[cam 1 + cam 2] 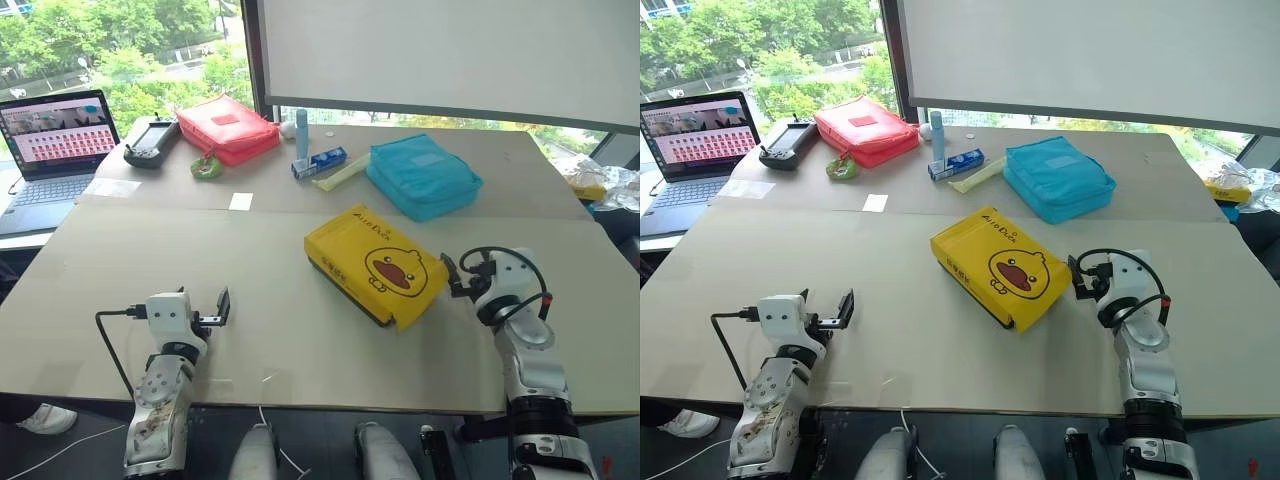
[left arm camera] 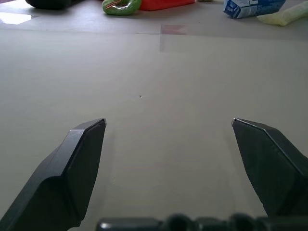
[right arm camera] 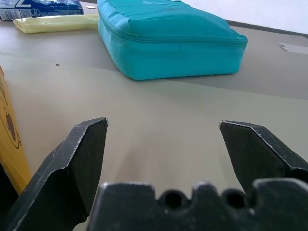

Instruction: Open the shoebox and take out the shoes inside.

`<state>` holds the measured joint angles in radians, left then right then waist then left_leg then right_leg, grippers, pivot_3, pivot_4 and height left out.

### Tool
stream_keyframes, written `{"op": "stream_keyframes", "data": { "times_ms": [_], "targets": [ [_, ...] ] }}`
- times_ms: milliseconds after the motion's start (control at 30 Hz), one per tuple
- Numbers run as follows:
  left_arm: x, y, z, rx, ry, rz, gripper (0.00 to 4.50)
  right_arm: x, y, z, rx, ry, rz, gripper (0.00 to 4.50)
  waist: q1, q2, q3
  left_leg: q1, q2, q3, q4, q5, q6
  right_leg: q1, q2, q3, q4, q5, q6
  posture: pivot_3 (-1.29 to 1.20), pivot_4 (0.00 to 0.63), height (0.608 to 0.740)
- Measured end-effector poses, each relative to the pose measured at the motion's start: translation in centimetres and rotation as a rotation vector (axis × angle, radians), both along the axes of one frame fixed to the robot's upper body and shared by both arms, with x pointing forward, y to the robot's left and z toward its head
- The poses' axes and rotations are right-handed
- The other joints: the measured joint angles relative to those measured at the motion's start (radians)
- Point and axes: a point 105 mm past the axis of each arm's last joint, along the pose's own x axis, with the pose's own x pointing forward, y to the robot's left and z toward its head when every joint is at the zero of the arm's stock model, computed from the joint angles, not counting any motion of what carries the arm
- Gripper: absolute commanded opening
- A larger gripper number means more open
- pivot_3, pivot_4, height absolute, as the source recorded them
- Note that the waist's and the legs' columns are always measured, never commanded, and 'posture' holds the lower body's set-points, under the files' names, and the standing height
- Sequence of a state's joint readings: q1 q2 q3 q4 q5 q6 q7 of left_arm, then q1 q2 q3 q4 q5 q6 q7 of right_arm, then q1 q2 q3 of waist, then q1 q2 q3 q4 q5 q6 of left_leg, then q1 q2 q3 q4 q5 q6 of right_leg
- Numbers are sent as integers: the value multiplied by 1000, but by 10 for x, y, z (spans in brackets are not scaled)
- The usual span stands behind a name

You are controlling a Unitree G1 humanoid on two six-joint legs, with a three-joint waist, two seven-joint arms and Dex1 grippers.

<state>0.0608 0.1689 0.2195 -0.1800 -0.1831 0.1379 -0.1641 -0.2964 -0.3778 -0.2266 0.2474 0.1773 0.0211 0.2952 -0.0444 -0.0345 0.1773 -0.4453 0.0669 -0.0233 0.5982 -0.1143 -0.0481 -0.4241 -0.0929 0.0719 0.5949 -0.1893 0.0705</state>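
Tabletop [image 1: 300, 350] held the shoebox [image 1: 375, 263], closed, just left of my right gripper [image 1: 450, 277]; both it and my left gripper [image 1: 222, 305] gaped wide, empty. Nudging could have slid the box instead of lifting its lid.

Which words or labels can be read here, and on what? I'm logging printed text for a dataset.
"AiroDuck", roughly, in small dark letters on the yellow lid of the shoebox; the exact spelling is uncertain.
Print on the blue and white carton: too small to read.
Laptop screen: too small to read.
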Motion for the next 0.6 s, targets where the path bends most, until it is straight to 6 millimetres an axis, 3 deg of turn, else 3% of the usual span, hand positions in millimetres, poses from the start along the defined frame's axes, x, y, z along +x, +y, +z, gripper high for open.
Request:
{"op": "stream_keyframes", "data": {
  "times_ms": [100, 200, 300, 500, 600],
  "targets": [
    [5, -2, 1, 0, -4, -22, 4500, 2, -5, -1, -55, 6, -28, 4416, 0, 0, 0, 0, 0, 0, 0, 0, 0, 0, 0, 0, 0, 0, 0, 0, 150, 729],
    [23, 0, 19, 38, -47, -73, 4500, 4, -32, 14, -189, -12, -136, 4416, 8, 0, 1, -2, 0, 0, 0, 0, 0, -1, 0, -1, 0, 0, 0, 0, 150, 729],
    [38, 1, 33, 40, -92, -96, 3788, -7, -57, 27, -218, -40, -222, 3674, 10, 0, 1, -1, 0, 0, 2, 0, 0, 2, 0, -1, 0, 0, 0, 0, 150, 729],
    [74, -18, 42, 39, -110, -231, 1615, -32, -56, 3, -227, 109, -221, 1594, 12, -1, 0, -2, 0, 0, 1, 0, 0, 0, 1, -1, 0, 0, 0, 0, 150, 729],
    [91, -34, 46, 62, -111, -323, 403, -38, -49, 7, -225, 154, -202, 575, 8, -1, 0, -2, 0, -1, 0, 0, 0, 0, 1, -1, 1, 0, 0, 0, 150, 729]
  ]
}}
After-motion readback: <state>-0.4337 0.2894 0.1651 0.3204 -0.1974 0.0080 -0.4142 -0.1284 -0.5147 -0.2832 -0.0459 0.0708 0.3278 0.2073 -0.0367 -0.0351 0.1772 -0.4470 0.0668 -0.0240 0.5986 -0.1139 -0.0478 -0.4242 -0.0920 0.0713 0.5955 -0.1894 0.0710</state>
